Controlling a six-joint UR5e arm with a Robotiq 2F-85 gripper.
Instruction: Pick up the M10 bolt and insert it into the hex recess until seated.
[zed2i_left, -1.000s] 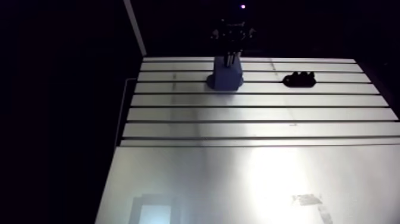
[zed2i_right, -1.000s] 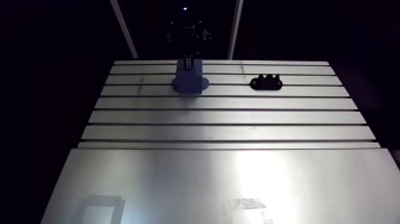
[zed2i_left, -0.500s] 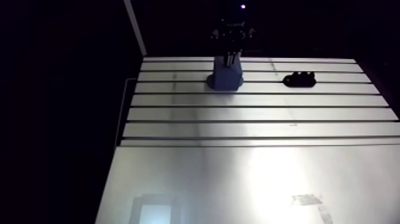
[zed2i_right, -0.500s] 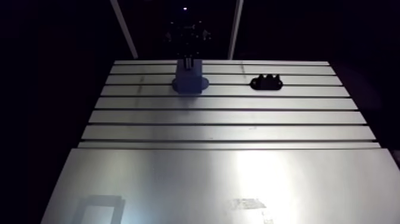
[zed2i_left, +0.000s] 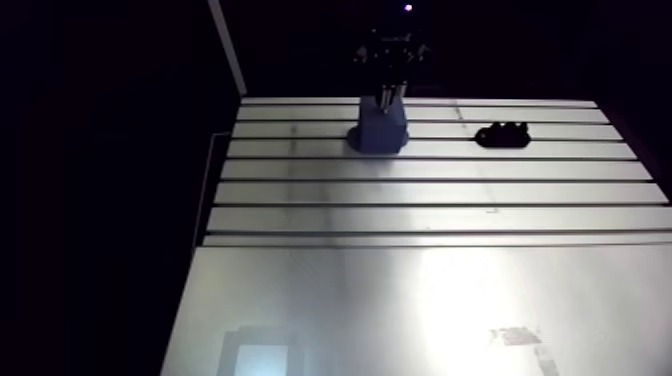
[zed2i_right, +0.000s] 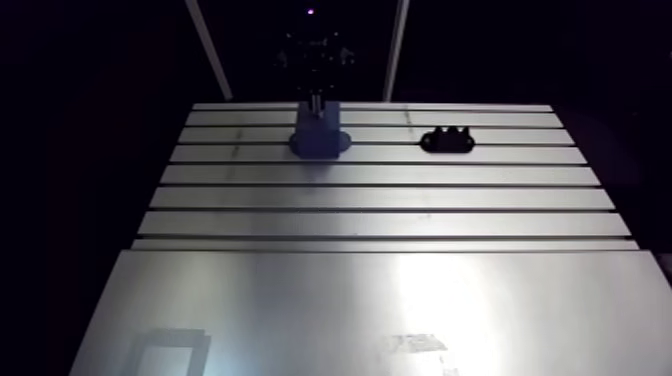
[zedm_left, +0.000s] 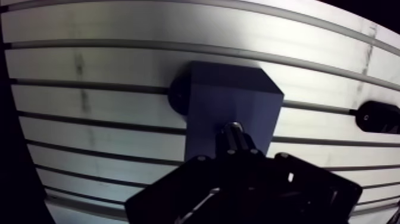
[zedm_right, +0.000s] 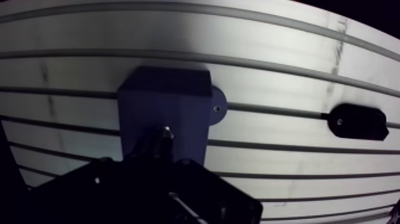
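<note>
the hand (zed2i_left: 386, 98), gripping the m10 bolt (zedm_left: 233, 128), has edged slightly higher over the blue block (zed2i_left: 378, 132) than moments earlier.

The worktop (zed2i_right: 380, 200) is pale silver, striped with dark parallel slots. The block (zedm_left: 232, 107) is deep blue, the bolt (zedm_left: 234, 134) dark grey, the pincer (zedm_left: 238, 158) and small fixture (zedm_right: 358, 121) black.

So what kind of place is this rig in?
Likely a lab or workshop assembly bench: a slotted aluminium table, a blue fixture block on it, and a robot hand holding a bolt at the block.
</note>
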